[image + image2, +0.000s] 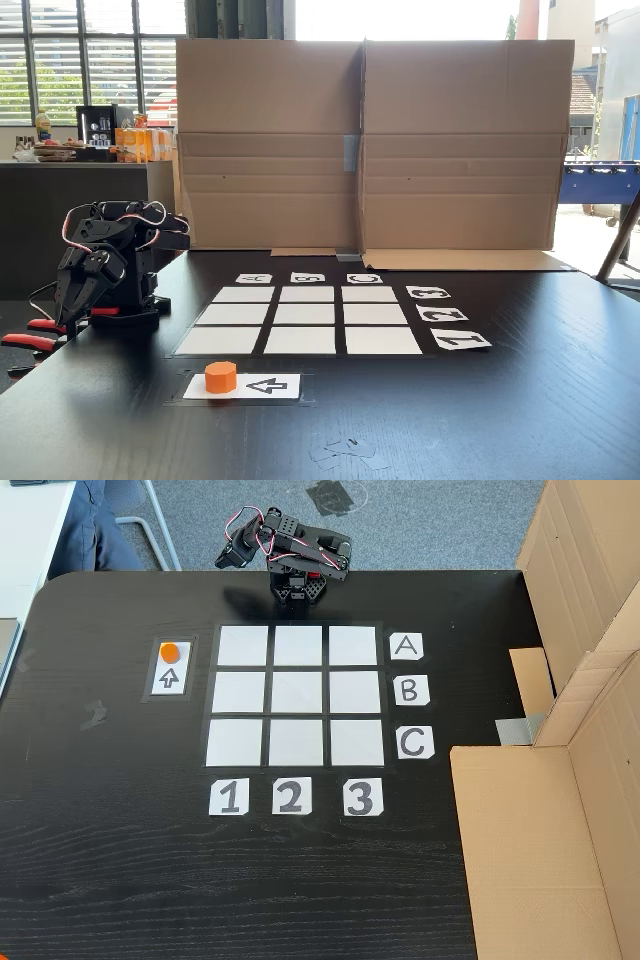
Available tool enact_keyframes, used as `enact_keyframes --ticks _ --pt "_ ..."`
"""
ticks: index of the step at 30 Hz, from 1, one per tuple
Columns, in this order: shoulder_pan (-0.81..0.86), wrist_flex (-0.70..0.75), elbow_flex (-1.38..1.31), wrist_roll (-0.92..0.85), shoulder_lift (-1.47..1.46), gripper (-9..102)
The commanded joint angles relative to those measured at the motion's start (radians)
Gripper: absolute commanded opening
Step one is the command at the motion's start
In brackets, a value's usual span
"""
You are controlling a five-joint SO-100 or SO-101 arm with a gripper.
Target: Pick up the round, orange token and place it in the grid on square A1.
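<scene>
The orange token point(221, 377) point(170, 652) stands on one end of a white arrow card point(268, 386) point(170, 677), just outside the grid point(304, 316) point(296, 695). Square A1 point(218, 341) point(243, 646) is the bare white corner cell nearest the token, in line with the "A" card point(406, 646) and the "1" card point(229, 797). The black arm sits folded at the table's edge beyond the A row. Its gripper point(65, 312) point(226, 558) hangs down, well away from the token, and its fingers look closed together with nothing between them.
Tall cardboard walls point(370, 145) point(590, 610) stand along the table edge past the letter cards, with a flap point(530, 850) lying flat on the table. Red clamps point(35, 333) hold the arm's base. The dark tabletop point(120, 860) is bare around the grid.
</scene>
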Motion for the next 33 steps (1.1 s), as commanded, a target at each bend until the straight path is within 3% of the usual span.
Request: enact_keyframes --ticks 1,16,33 --pt "-0.009 -0.028 0.000 -0.012 -0.015 3" --pt "-0.017 -0.046 -0.055 -0.017 -0.106 6" --pt "-0.132 -0.012 -0.505 -0.017 -0.577 11"
